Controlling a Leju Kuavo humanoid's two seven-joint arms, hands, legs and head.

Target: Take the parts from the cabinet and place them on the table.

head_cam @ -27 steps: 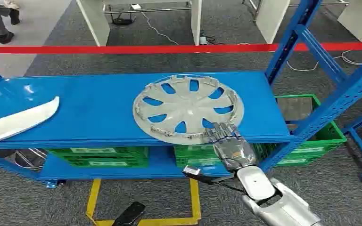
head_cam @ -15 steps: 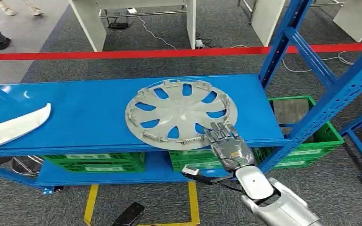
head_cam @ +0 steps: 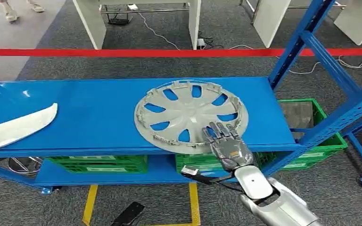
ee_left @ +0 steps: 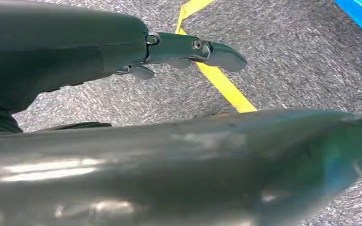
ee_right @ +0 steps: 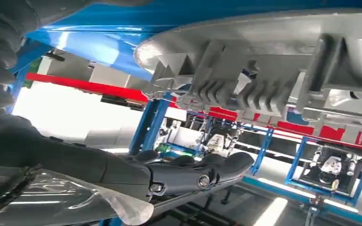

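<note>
- Right hand (head_cam: 227, 143) lies on the near right rim of the hubcap (head_cam: 191, 115), fingers (head_cam: 219, 132) stretched flat across the top; in the right wrist view a dark finger (ee_right: 202, 176) sits apart from the rim's ribbed edge, so I cannot tell whether it has hold of the part.
- Left hand (ee_left: 188, 49) hangs over grey carpet and yellow floor tape (ee_left: 226, 84), one dark finger extended; its state I cannot tell.
- Blue shelf (head_cam: 99, 117) carries everything here.
- Hubcap, silver and spoked, rests flat right of the shelf's middle, its near rim overhanging the front edge.
- White curved panel (head_cam: 16, 127) lies at the far left end, well apart from the hubcap.
- Green crates (head_cam: 99, 162) sit on the lower level.
</note>
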